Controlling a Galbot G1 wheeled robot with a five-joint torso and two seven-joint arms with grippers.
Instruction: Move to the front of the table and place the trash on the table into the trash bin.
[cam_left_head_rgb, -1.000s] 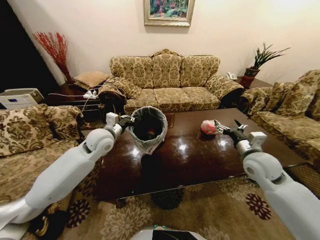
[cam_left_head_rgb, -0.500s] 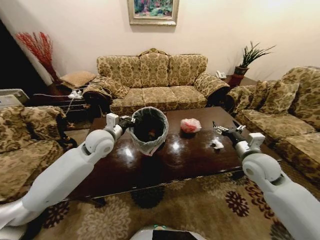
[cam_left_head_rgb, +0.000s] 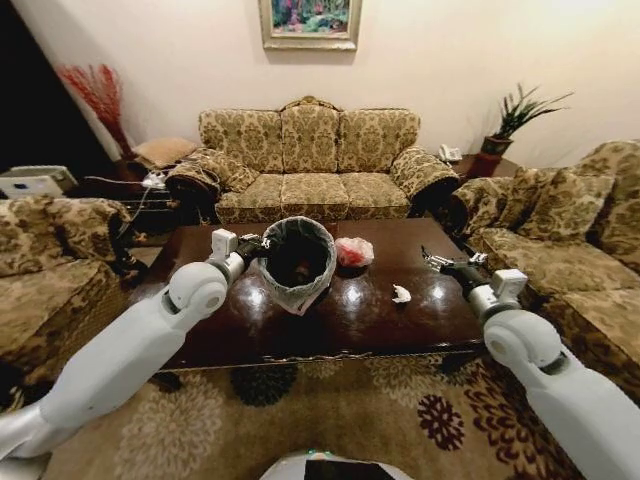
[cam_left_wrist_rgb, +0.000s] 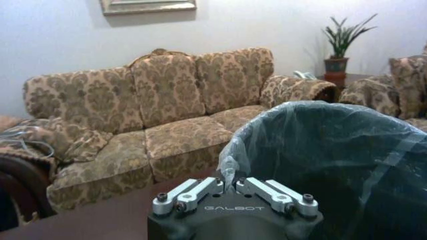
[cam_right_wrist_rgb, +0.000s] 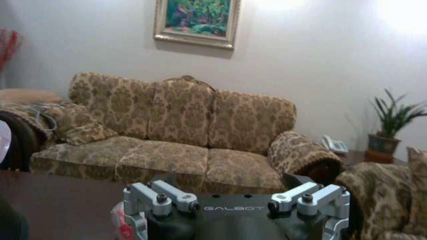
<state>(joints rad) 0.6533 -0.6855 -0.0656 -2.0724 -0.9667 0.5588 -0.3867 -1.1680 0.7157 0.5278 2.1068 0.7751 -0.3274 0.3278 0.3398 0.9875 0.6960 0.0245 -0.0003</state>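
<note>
A: Where are the grippers?

B: The left gripper (cam_left_head_rgb: 256, 246) pinches the rim of the trash bin (cam_left_head_rgb: 297, 260), held above the table (cam_left_head_rgb: 350, 320). The right gripper (cam_left_head_rgb: 440, 263) hovers spread and empty.

A: What's left?

B: Two pieces lie on the table: one red-and-white bag bundle (cam_left_head_rgb: 352, 251), one white paper scrap (cam_left_head_rgb: 401, 294). Something reddish already sits in the bin.

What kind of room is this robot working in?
Most likely a home living room: patterned sofas surround a dark wooden coffee table, a framed painting hangs on the wall, and a potted plant stands in the corner.
</note>
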